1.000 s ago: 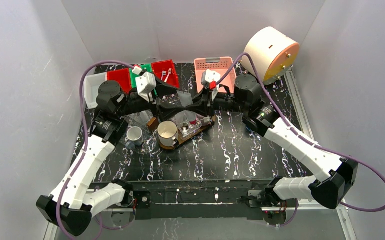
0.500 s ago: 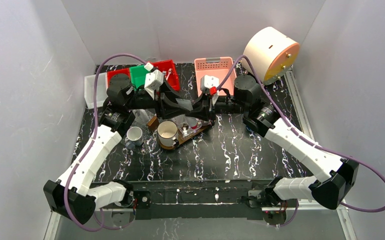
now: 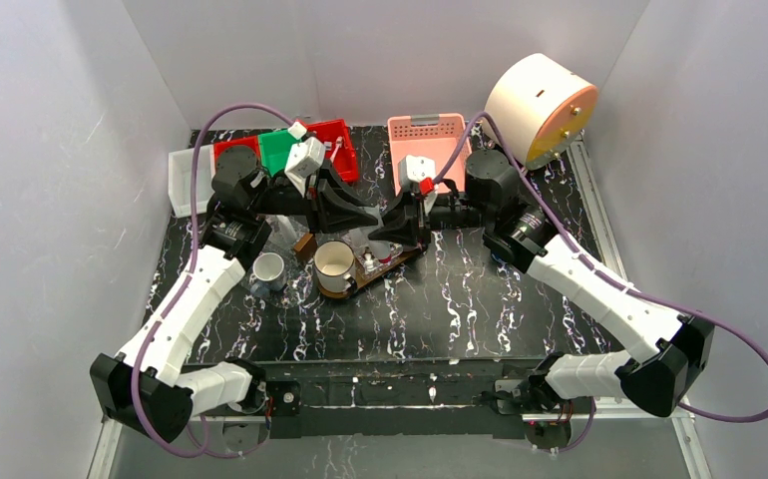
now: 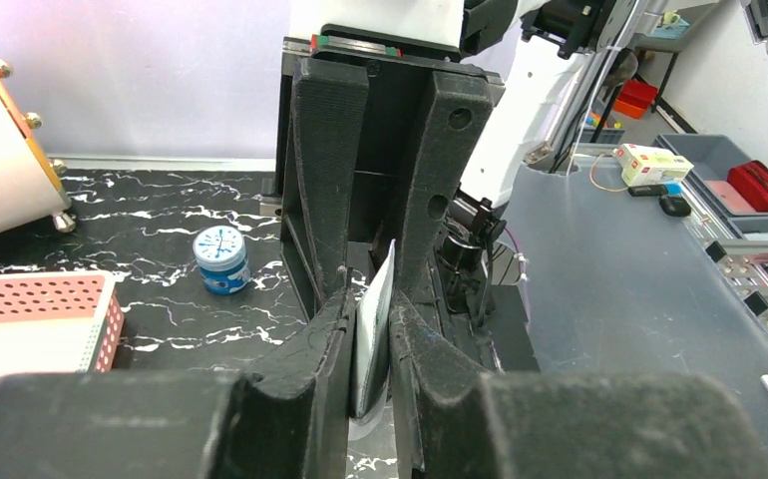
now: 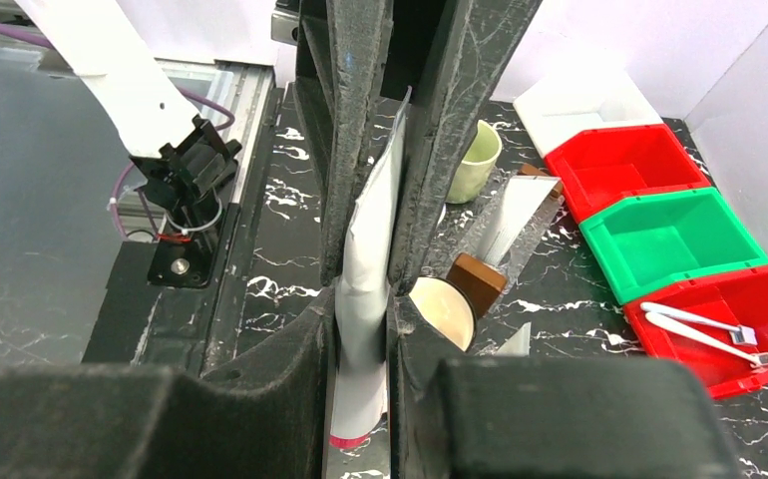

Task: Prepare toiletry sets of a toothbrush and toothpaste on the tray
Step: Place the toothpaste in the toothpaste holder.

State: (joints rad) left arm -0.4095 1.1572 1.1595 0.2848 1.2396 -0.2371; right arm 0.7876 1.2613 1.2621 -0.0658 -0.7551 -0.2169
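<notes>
My left hand and right hand meet fingertip to fingertip, both clamped on one white tube, raised over the tray

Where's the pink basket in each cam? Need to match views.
Top external: pink basket at the far edge, right of centre.
Left wrist: pink basket at the lower left edge, cut off.
Right wrist: not in it.
Shared landmark: black marbled table, in all three.

What I see beyond the job
Upper left, red bins, green bin; upper centre, pink basket; upper right, white drum.
</notes>
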